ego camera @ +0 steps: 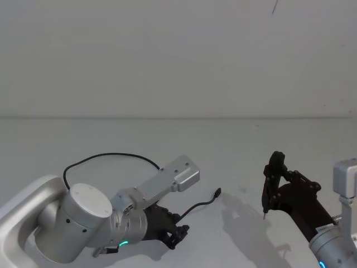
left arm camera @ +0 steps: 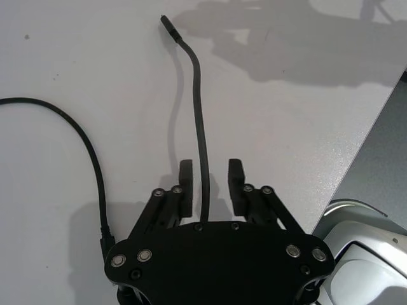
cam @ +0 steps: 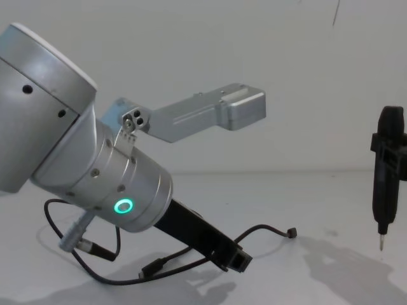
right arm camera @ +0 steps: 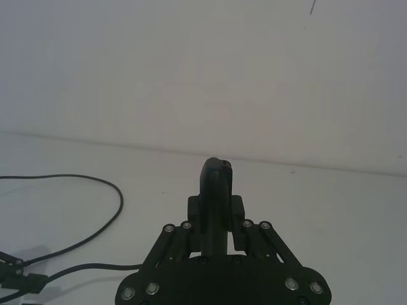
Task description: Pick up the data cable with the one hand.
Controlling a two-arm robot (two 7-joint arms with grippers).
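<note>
Matte black data cable: thin, flexible, a small plug at each end, looped on the smooth white surface. Left pincer: black, angular, low over the surface, fingers apart, cable running between them. Right pincer: clamped on a slim black pen-shaped tool, raised.

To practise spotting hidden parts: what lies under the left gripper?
The data cable runs between the left gripper's open fingers over the table; the stretch beneath its body is covered. Right gripper holds a pen tool.
</note>
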